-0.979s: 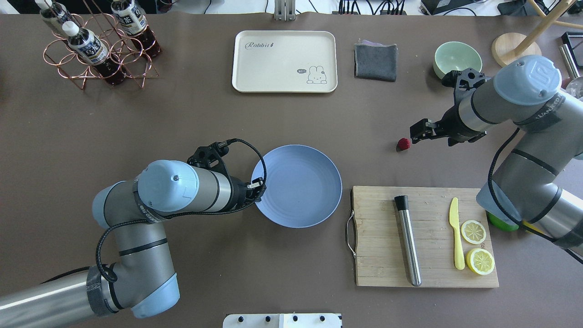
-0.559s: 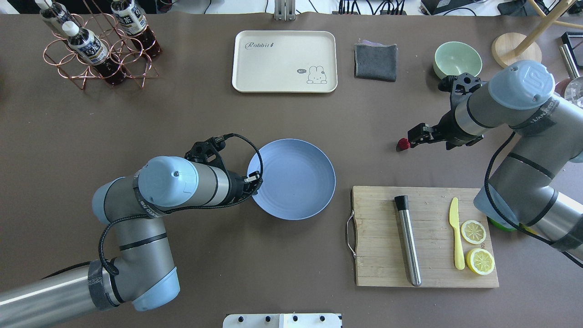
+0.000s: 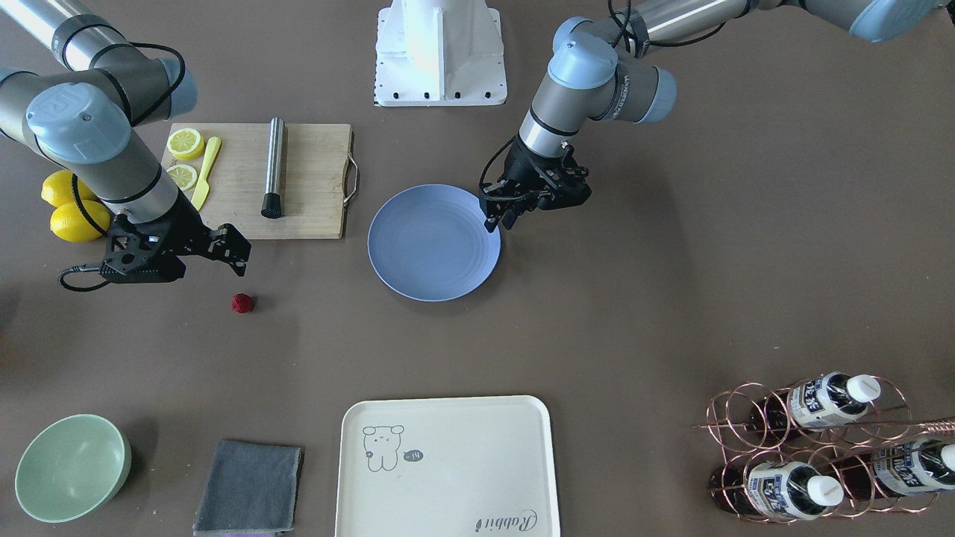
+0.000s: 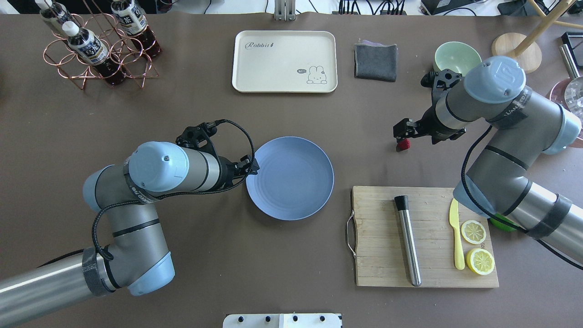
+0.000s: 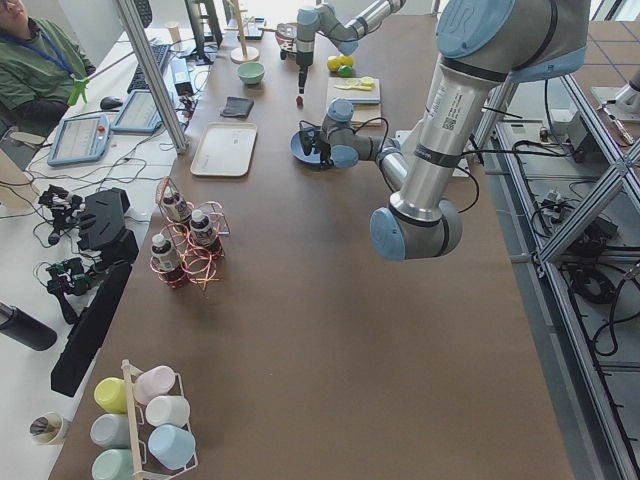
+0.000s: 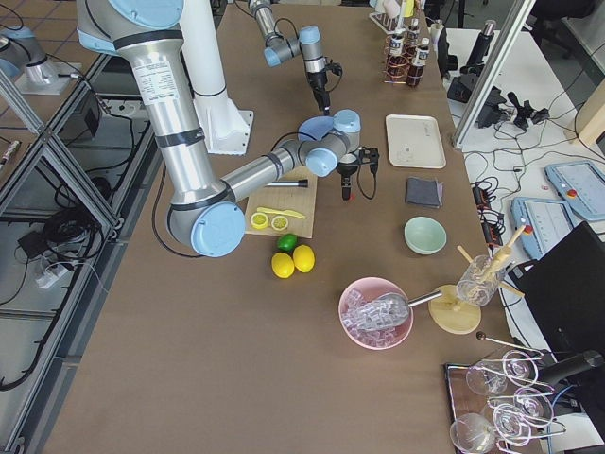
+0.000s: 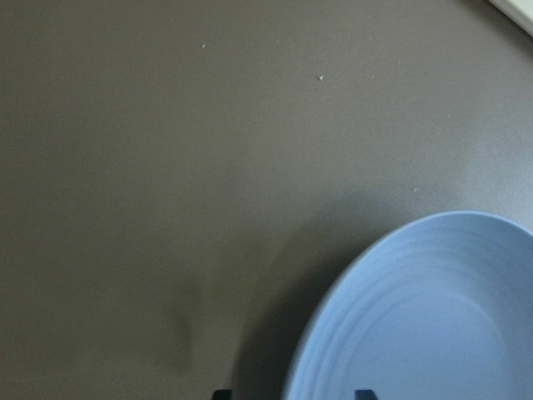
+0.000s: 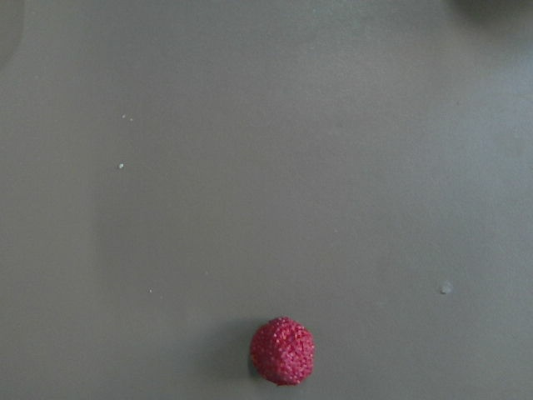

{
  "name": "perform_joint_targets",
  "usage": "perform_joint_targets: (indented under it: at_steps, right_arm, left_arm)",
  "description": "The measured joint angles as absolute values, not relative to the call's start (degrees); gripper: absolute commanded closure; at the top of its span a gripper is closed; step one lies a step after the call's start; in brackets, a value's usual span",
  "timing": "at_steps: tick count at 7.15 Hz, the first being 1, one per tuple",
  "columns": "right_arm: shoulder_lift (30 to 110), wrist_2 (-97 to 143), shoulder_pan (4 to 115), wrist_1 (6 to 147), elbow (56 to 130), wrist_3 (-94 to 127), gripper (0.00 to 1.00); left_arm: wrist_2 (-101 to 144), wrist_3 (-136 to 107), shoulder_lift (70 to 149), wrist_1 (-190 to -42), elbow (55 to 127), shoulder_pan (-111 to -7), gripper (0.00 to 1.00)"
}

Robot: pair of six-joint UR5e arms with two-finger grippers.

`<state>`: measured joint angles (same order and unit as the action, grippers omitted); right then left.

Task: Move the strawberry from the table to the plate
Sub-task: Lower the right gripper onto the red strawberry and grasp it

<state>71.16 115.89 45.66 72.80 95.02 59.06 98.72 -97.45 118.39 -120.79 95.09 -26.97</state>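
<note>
R gripper (image 4: 402, 133) over berry (image 4: 403, 144), berry on worktop (image 4: 182, 114).
R jaws: open. L gripper (image 3: 495, 218) opening at plate (image 4: 291, 182) rim.

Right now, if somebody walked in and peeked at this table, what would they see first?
Probably the big round light-blue plate in the middle of the brown table, with the robot's left hand at its rim. Next, the tiny red strawberry lying alone on the table, with the right hand hovering close by it. The bright yellow lemon slices on the wooden cutting board catch the eye too.
</note>
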Motion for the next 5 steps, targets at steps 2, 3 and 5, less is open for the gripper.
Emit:
perform_joint_targets:
  at_steps: [2, 3, 5]
  right_arm:
    - [69.85, 114.28, 44.83, 71.88, 92.75, 59.06, 0.00]
    - [69.38, 113.76, 44.42, 71.44, 91.78, 59.06, 0.00]
    - [69.04, 112.68, 43.65, 70.04, 90.13, 59.06, 0.11]
  left_arm:
    - [98.71, -96.35, 118.22, -120.77, 95.09, -27.24, 0.02]
    - [98.70, -96.22, 118.19, -120.76, 95.10, -27.37, 0.02]
    - [98.88, -96.10, 118.20, -120.76, 95.10, -27.65, 0.02]
